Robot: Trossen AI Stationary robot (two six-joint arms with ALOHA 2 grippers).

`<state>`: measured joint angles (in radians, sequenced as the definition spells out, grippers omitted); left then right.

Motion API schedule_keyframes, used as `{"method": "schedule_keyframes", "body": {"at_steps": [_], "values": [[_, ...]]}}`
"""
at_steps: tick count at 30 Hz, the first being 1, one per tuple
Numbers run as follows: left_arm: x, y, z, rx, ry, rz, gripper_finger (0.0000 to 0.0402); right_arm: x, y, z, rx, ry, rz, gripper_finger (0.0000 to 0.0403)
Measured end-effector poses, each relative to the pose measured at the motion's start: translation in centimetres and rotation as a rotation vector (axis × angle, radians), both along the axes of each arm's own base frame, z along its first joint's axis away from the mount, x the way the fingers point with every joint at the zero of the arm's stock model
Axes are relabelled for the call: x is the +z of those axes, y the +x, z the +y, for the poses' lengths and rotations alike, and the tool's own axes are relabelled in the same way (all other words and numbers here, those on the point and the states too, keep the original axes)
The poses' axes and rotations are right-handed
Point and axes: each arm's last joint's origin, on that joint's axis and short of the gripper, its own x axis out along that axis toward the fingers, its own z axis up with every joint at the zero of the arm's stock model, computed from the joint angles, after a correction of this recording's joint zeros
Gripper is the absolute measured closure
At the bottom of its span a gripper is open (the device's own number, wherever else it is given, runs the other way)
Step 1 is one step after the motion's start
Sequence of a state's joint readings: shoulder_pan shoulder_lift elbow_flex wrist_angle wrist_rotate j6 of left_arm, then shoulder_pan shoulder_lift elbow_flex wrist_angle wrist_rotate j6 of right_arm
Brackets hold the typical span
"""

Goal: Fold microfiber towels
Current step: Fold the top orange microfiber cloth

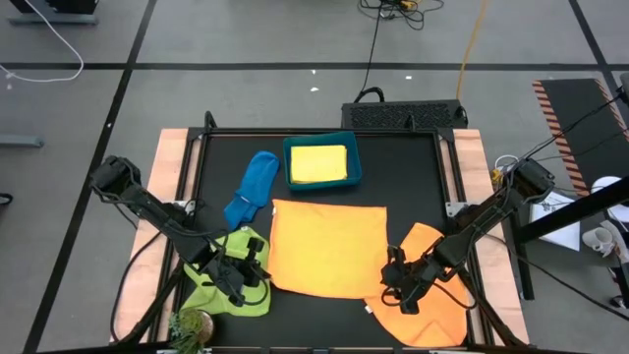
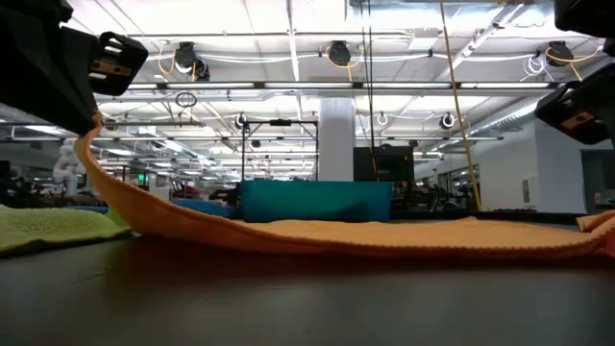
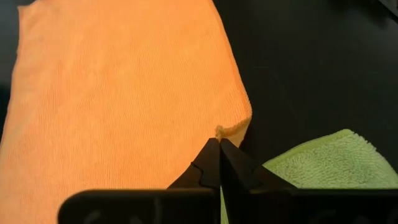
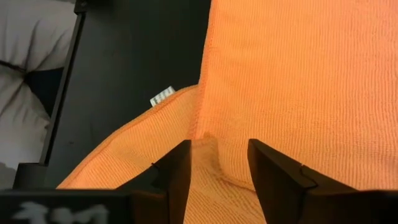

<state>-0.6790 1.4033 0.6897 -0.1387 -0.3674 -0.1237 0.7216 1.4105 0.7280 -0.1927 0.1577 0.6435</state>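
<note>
An orange towel [image 1: 329, 246] lies spread in the middle of the table. My left gripper [image 3: 220, 144] is shut on its near-left corner, next to a crumpled lime green towel [image 1: 231, 285]. My right gripper [image 4: 217, 163] stands open over the towel's near-right corner [image 4: 202, 134], which lies on a second orange towel [image 1: 428, 300]. A blue towel [image 1: 254, 187] lies at the far left. A yellow towel [image 1: 317, 163] sits in the teal bin [image 1: 356, 175]. My left gripper pinches the orange towel's near-left corner [image 3: 222, 130] between its two fingertips, coming slanting down from the table's left side. That corner is lifted off the table [image 2: 94, 144], and the cloth slopes down from it to the part that lies flat. My right gripper: I cannot tell whether its open fingers [image 4: 273, 168] touch the cloth between them.
The teal bin stands at the far middle. A small green and brown thing [image 1: 192, 324] sits at the near-left corner of the table. Bare black table [image 1: 413, 182] shows to the right of the bin.
</note>
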Motion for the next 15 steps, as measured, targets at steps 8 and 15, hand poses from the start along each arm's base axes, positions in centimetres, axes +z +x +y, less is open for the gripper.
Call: {"method": "schedule_keyframes", "body": {"at_steps": [8, 15], "values": [[-0.01, 0.0, 0.01, 0.008, -0.008, 0.002, 0.0401, 0.01, 0.0, 0.01, -0.019, 0.014, 0.006, 0.0261], [0.0, 0.0, 0.0, 0.009, -0.009, 0.001, 0.0401, -0.69, 0.38, 0.35, -0.034, 0.028, 0.013, 0.0261]]}}
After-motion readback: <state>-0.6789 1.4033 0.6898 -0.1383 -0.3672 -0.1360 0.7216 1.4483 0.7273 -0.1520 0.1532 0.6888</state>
